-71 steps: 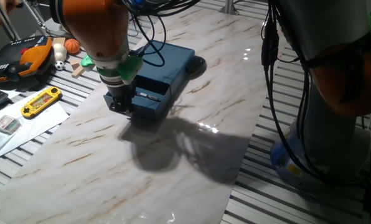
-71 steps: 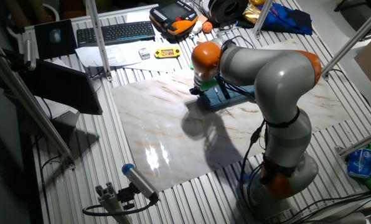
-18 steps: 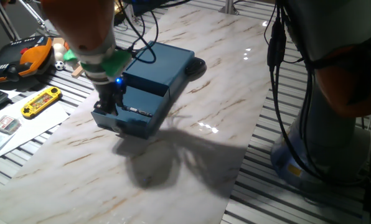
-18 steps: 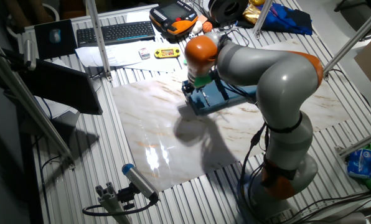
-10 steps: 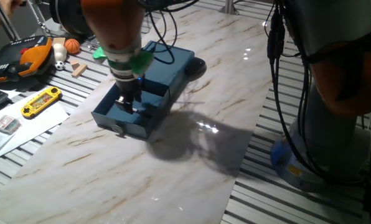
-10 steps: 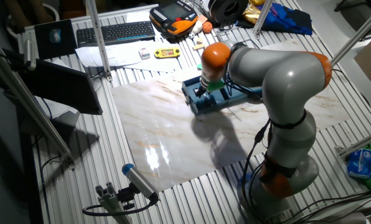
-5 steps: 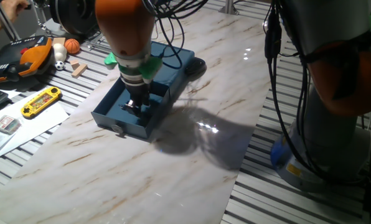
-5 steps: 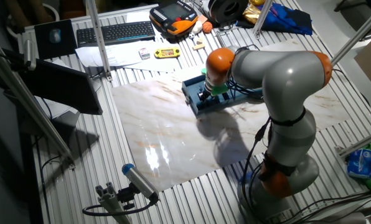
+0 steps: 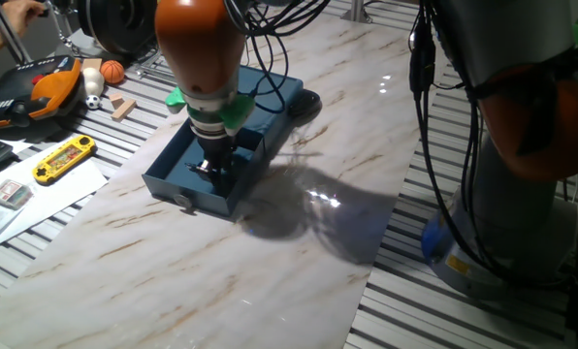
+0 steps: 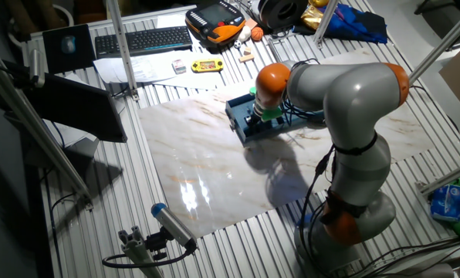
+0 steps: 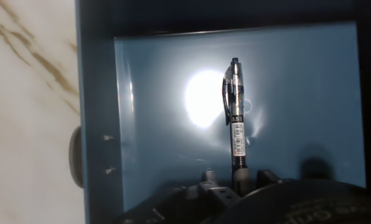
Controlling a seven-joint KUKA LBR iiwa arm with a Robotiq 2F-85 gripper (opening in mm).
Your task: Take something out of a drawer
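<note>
The dark blue drawer (image 9: 177, 181) is slid out of its blue box (image 9: 270, 92) on the marble board, its knob (image 11: 75, 157) at the front. A slender dark pen, the something (image 11: 234, 121), lies on the drawer floor (image 11: 160, 112). My gripper (image 9: 214, 171) reaches down inside the drawer. In the hand view my gripper (image 11: 236, 179) stands open, one fingertip (image 11: 208, 181) on each side of the pen's lower end, with a gap to the pen on both sides. From the other fixed view the arm hides part of the drawer's inside (image 10: 241, 125).
A yellow handheld game (image 9: 64, 158) and papers lie left of the board. Small balls (image 9: 112, 71) and an orange-black device (image 9: 32, 87) sit at the far left. A dark round disc (image 9: 308, 100) lies to the right of the box. The arm's base (image 10: 346, 220) and cables stand to the right.
The drawer was pulled out less far earlier. Over the last second my gripper barely moved and stayed inside the drawer over the pen.
</note>
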